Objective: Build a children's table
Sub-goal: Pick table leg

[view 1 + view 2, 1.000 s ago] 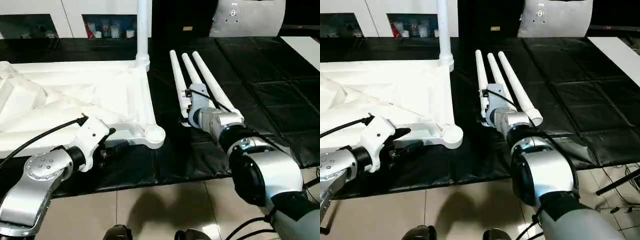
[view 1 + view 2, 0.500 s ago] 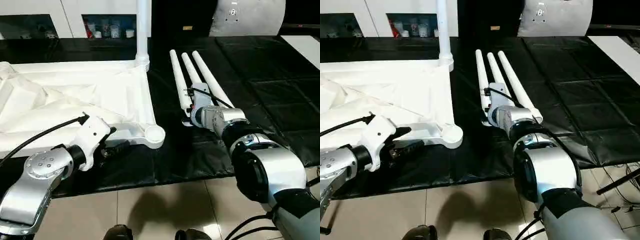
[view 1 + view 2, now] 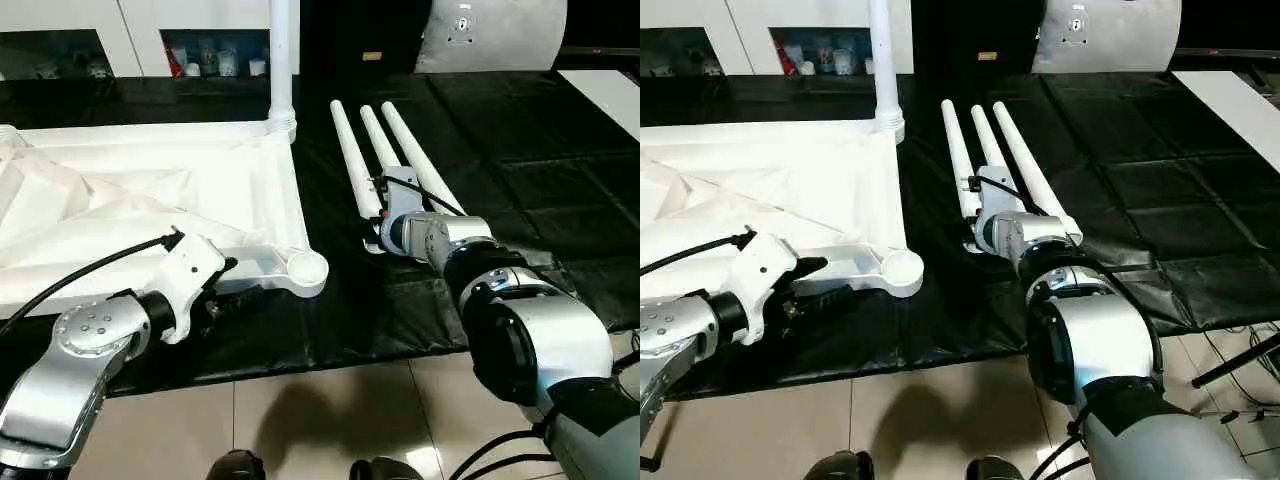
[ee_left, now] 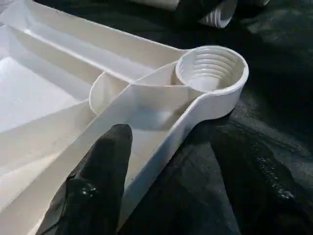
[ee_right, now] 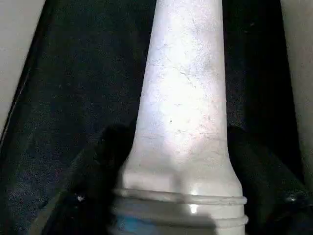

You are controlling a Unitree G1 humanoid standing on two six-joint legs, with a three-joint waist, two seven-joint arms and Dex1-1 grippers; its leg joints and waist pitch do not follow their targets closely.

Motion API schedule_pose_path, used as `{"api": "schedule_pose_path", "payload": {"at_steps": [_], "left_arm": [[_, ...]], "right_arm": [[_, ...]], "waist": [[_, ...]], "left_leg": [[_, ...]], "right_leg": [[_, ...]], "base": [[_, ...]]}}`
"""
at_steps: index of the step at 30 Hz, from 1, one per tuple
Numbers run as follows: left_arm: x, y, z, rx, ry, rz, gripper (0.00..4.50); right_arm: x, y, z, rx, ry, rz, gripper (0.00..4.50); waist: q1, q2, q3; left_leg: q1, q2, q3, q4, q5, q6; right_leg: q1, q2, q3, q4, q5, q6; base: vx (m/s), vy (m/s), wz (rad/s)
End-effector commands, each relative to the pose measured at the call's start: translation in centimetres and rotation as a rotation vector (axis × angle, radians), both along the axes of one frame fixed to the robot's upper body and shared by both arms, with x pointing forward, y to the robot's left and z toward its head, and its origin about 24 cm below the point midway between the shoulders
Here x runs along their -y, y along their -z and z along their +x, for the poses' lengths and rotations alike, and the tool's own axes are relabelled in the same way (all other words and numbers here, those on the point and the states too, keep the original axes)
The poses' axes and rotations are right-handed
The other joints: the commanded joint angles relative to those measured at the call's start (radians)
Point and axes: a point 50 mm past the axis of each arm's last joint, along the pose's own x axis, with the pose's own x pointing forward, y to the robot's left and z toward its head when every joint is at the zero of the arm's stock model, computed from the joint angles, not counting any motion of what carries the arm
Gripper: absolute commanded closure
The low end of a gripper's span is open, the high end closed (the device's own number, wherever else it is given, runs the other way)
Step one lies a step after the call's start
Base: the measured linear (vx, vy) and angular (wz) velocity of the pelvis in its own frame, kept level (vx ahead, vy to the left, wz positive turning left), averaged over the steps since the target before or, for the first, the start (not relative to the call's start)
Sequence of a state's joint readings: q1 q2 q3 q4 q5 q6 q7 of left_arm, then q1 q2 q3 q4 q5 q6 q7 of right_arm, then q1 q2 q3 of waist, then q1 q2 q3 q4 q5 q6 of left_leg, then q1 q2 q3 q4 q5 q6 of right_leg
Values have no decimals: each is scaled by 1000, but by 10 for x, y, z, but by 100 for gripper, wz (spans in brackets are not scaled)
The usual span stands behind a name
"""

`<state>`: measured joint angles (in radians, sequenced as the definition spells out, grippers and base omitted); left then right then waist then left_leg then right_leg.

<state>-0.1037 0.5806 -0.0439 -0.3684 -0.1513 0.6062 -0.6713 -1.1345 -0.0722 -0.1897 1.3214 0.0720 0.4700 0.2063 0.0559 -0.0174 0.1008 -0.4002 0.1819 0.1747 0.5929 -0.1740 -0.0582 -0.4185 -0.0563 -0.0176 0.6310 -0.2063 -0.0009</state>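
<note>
Between right claw [image 5: 171,147] fingers: leftmost leg [image 5: 183,98].

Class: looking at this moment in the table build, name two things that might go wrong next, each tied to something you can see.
1. The right gripper straddles the threaded end of the leftmost leg, which lies beside two other legs. Lifting it may roll or drag those neighbours.

2. The left gripper has one finger over the tabletop rim near the empty corner socket. If that hold is loose, the tabletop may slide on the black mat when a leg is screwed in.
</note>
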Motion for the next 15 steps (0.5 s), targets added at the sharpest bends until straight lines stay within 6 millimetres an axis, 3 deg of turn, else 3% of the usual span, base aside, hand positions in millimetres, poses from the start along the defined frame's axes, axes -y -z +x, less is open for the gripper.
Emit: {"api": "schedule_pose_path", "payload": {"at_steps": [1, 12, 15], "left_arm": [[1, -3, 1, 10, 8, 6, 157], [6, -4, 13, 40, 0, -7, 157], [8, -4, 19, 56, -4, -12, 157]], "right_arm": [[0, 15, -8, -74, -3, 15, 171], [-5, 5, -2, -8, 37, 185, 171], [-6, -3, 2, 61, 41, 241, 171]], "waist": [[1, 28, -71], [3, 30, -89], [4, 34, -100]], "left_leg": [[29, 36, -5, -66, -134, -18], [28, 35, -3, -55, -79, 7], [30, 35, -3, -50, -79, 7]], "right_leg": [[50, -59, 30, -48, 60, -272], [58, -59, 27, -39, 138, -296], [63, -61, 26, -37, 141, -304]], "base": [[0, 0, 0], [0, 0, 0], [0, 0, 0]]}}
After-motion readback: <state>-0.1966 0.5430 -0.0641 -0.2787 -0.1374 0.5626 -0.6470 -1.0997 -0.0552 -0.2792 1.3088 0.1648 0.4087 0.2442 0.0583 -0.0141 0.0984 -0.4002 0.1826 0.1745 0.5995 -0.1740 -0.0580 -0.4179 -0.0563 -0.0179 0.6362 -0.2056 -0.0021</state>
